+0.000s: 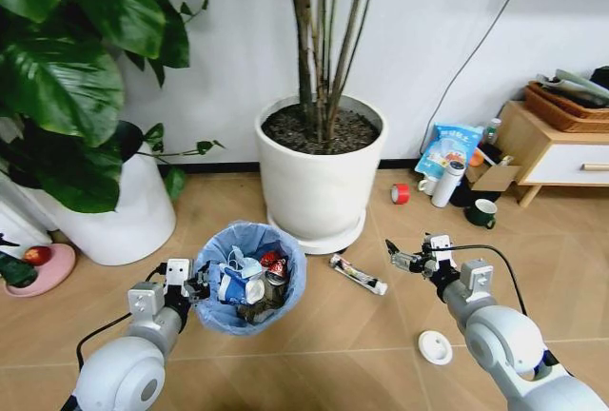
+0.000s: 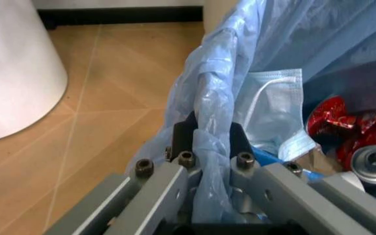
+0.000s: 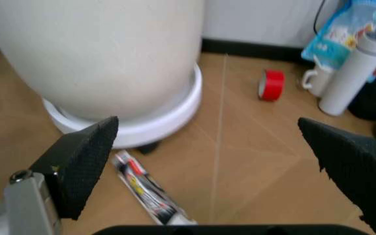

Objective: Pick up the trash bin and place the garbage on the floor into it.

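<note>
Tan chevron floor (image 1: 362,335), thin tube (image 1: 359,274) beside white plant pot (image 1: 319,178), white round lid (image 1: 435,347), red tape roll (image 1: 401,193), green mug (image 1: 481,212)

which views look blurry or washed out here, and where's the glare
Head view: even light, sharp, wall slightly washed out. Left wrist view: jaws soft up close, sheen on the trash bin liner. Right wrist view: soft background, pads fairly sharp, big white pot glaring.

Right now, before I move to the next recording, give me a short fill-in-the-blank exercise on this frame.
1. The left gripper is shut on the ____ of the trash bin.
2. The right gripper hangs with its fingers ____.
3. The thin tube lies on the floor beside the white ____ pot.
4. The white round lid is ____ the bin.

Missing words: rim; open; plant; outside
</note>
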Controlling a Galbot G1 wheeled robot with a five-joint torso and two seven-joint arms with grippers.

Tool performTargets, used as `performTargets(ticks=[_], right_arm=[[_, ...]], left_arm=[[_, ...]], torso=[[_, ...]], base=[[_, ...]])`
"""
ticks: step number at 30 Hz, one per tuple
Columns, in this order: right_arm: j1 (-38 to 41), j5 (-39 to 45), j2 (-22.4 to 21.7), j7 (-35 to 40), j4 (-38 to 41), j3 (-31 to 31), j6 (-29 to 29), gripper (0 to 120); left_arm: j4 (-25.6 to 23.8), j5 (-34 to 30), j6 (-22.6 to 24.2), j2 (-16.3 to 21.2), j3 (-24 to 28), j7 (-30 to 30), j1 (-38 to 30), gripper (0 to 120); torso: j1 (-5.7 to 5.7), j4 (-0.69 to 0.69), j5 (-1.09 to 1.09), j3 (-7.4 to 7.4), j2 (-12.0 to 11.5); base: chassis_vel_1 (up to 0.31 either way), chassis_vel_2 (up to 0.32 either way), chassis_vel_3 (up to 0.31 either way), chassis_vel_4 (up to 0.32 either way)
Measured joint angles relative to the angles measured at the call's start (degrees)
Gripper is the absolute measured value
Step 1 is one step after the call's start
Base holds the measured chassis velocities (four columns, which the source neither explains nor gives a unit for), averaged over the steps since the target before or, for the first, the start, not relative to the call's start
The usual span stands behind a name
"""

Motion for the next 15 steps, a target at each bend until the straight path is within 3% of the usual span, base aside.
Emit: performTargets(ticks=[2, 5, 7, 8, 10, 11, 14, 15], right_arm=[[1.0, -0.2, -0.3, -0.9, -1.8, -0.6, 0.4, 100], [5.5, -0.3, -2.2, -7.9, -9.4, -3.1, 2.0, 100], [5.5, -0.3, -2.2, -7.9, -9.4, -3.1, 2.0, 100], [8.5, -0.8, -3.3, -12.8, -14.4, -4.9, 2.8, 100], [9.2, -1.0, -3.6, -14.0, -15.6, -5.4, 3.1, 100], [10.3, -1.3, -3.9, -15.2, -16.9, -5.9, 3.5, 100], [14.4, -6.3, -4.3, -26.1, -24.3, -9.0, 7.3, 100], [14.4, -6.3, -4.3, -26.1, -24.3, -9.0, 7.3, 100]], left_arm=[[-0.1, 0.0, 0.0, 0.1, 0.0, 0.0, 0.0, 0], [-0.1, -0.1, 0.0, 0.4, 0.0, -0.1, 0.0, 0], [-0.1, -0.1, 0.0, 0.4, 0.0, -0.1, 0.0, 0], [-0.1, -0.1, 0.0, 0.5, 0.0, -0.1, 0.0, 0], [-0.1, -0.1, 0.0, 0.5, 0.0, -0.1, 0.0, 0], [-0.1, -0.1, 0.0, 0.5, 0.0, -0.1, 0.0, 0], [0.2, -0.1, 0.0, 0.1, 0.2, -0.1, -0.1, 0], [0.2, -0.1, 0.0, 0.1, 0.2, -0.1, -0.1, 0]], torso=[[0.0, 0.01, -0.03, 0.0, 0.0], [0.0, 0.03, -0.05, 0.0, 0.0], [0.0, 0.03, -0.05, 0.0, 0.0], [0.0, 0.05, 0.02, 0.01, 0.0], [0.0, 0.03, 0.03, 0.0, 0.0], [0.0, 0.05, -0.06, 0.01, 0.0], [0.01, 0.04, 0.03, 0.0, 0.0], [0.01, 0.04, 0.03, 0.0, 0.0]], base=[[-0.069, -0.087, 0.109, 0.067], [0.025, 0.0, 0.003, 0.011], [0.051, 0.02, -0.012, -0.034], [0.025, 0.052, -0.026, -0.023], [0.037, 0.052, -0.026, -0.032], [0.0, 0.0, 0.0, 0.0], [0.0, 0.0, 0.0, 0.0], [0.0, 0.0, 0.0, 0.0]])
